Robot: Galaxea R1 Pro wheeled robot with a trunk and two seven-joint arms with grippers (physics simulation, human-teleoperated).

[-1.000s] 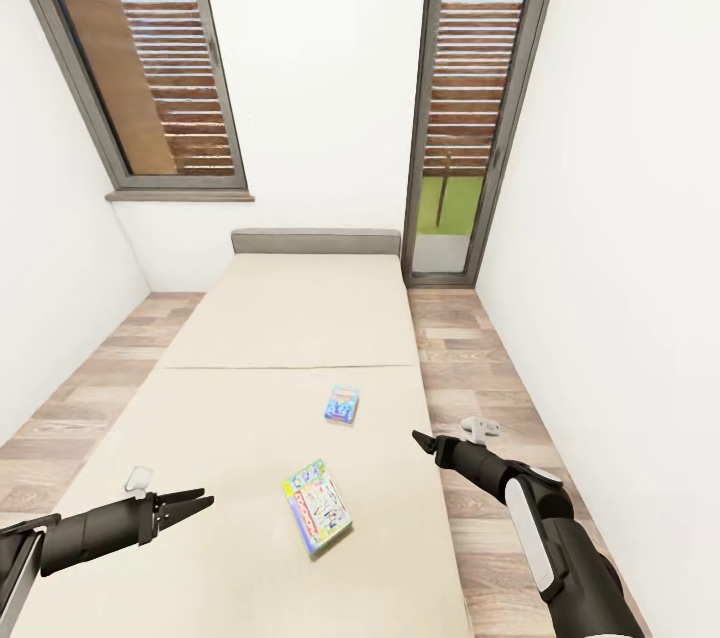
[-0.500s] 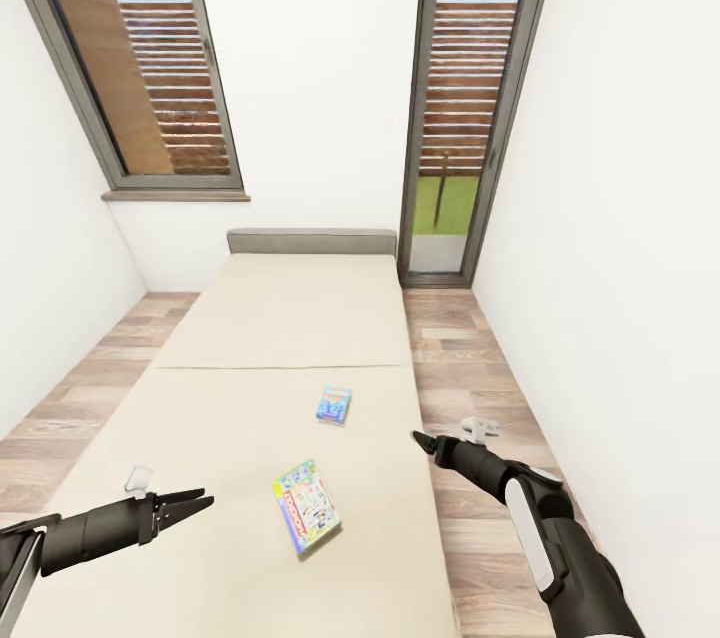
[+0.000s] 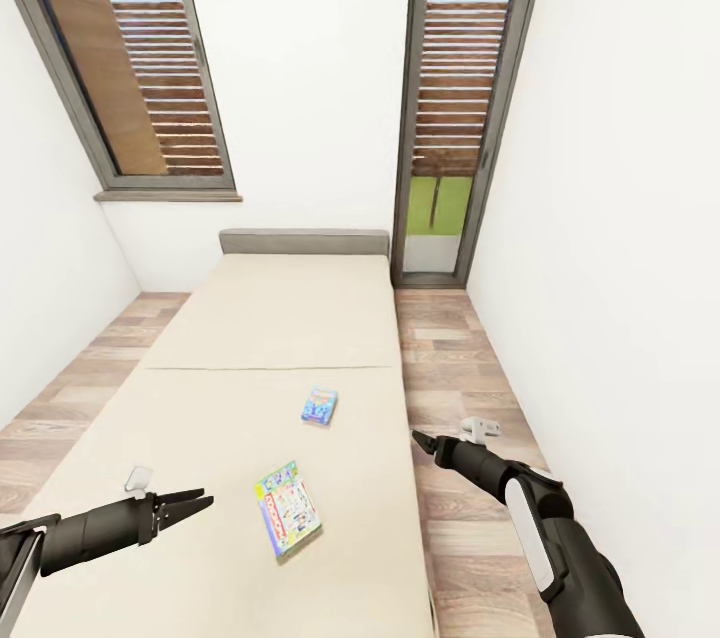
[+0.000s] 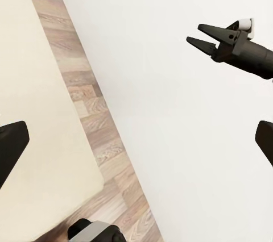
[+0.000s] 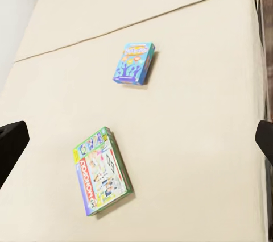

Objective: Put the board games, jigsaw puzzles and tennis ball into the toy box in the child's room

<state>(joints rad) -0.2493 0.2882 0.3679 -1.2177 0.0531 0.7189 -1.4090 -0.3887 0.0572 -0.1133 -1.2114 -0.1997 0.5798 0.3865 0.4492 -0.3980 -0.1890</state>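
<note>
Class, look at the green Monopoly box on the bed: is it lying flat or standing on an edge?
Lying flat. The Monopoly box rests with its printed cover facing up on the bed, broad back against the mattress.

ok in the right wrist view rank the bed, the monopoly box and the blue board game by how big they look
1. bed, by far the largest
2. Monopoly box
3. blue board game, smallest, though it lies farther from the camera, so part of the gap with the Monopoly box may be distance

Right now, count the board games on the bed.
2. The green board game lies nearer the robot; the blue board game lies farther up the bed, both flat. No others visible.
</note>
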